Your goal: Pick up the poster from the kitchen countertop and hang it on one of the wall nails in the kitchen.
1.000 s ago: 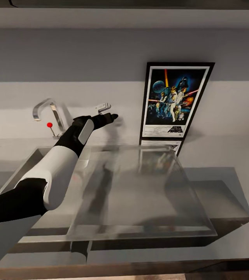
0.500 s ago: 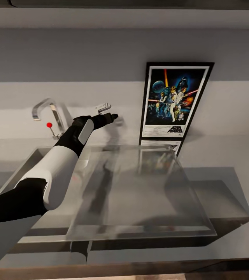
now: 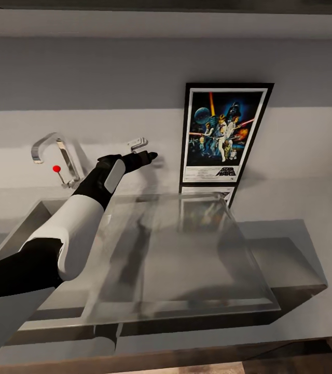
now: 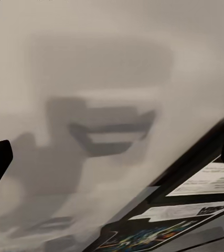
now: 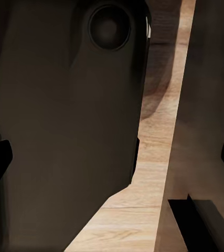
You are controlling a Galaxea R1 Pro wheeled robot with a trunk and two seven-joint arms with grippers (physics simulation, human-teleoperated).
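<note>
The poster [image 3: 223,134] stands upright against the pale wall at the back of the kitchen countertop [image 3: 301,202], its black frame, white border and "STAR WARS" logo showing. My left gripper [image 3: 145,150] is stretched toward the wall, open and holding nothing, a short way left of the poster's frame. In the left wrist view the left gripper [image 4: 112,160] faces the wall, where its shadow falls, and the poster [image 4: 195,210] lies along one corner. The right gripper [image 5: 112,155] is open and empty, hanging low over wooden floor. No wall nail is visible.
A curved metal tap [image 3: 52,150] with a red knob [image 3: 56,169] stands at the back left. A flat glassy panel [image 3: 176,249] spreads below my left arm. Wooden floor [image 5: 143,199] and dark robot bodywork [image 5: 64,131] appear in the right wrist view.
The poster and tap have slid left in the head view while my left arm keeps its place in the picture: the camera has shifted right. The gap between gripper and poster is narrower.
</note>
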